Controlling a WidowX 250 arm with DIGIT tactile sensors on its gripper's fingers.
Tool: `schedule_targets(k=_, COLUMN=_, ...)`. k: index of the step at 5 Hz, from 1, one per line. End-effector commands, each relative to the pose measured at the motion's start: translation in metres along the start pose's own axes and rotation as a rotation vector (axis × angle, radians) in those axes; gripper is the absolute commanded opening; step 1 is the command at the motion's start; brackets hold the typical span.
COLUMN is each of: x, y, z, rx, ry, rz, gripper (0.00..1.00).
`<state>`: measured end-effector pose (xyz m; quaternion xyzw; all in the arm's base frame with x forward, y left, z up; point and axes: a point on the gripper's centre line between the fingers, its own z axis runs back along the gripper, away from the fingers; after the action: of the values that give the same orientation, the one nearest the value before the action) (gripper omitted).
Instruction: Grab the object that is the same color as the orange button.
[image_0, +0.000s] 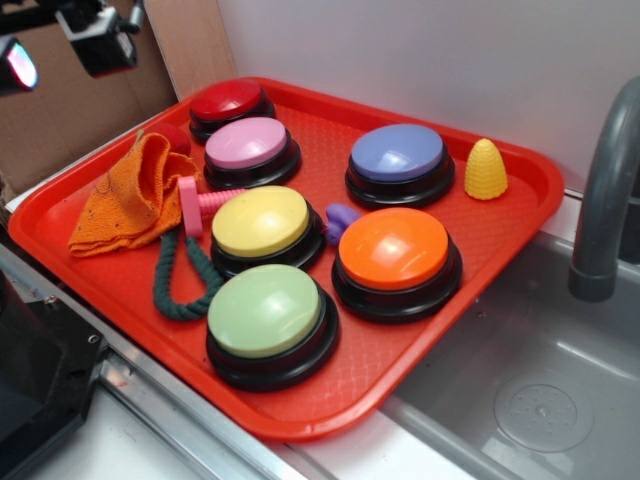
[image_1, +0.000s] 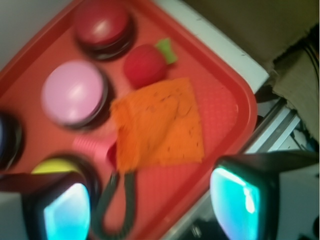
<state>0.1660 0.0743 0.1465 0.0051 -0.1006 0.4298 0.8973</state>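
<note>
The orange knitted cloth (image_0: 128, 200) lies rumpled at the left end of the red tray (image_0: 500, 240), and in the wrist view the cloth (image_1: 160, 125) spreads flat near the tray's corner. The orange button (image_0: 395, 252) sits on its black base toward the tray's front right. My gripper (image_1: 152, 207) hangs high above the tray's left edge, open, with nothing between its fingers (image_1: 67, 210). In the exterior view only part of the gripper (image_0: 60, 45) shows at the top left corner.
Red (image_0: 228, 103), pink (image_0: 248, 146), yellow (image_0: 262, 224), green (image_0: 266, 312) and blue (image_0: 398, 156) buttons fill the tray. A yellow ridged cone (image_0: 486, 168) stands at the back right. A green rope loop (image_0: 185, 280) with a pink handle (image_0: 195, 205) and a red radish toy (image_1: 145, 65) lie beside the cloth. A steel sink (image_0: 540, 400) and faucet (image_0: 605, 200) are at the right.
</note>
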Motion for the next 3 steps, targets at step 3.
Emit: schedule_targets(k=3, x=0.012, y=-0.009, z=-0.086, rx=0.064, ry=-0.08, rz=0.024, gripper=1.0)
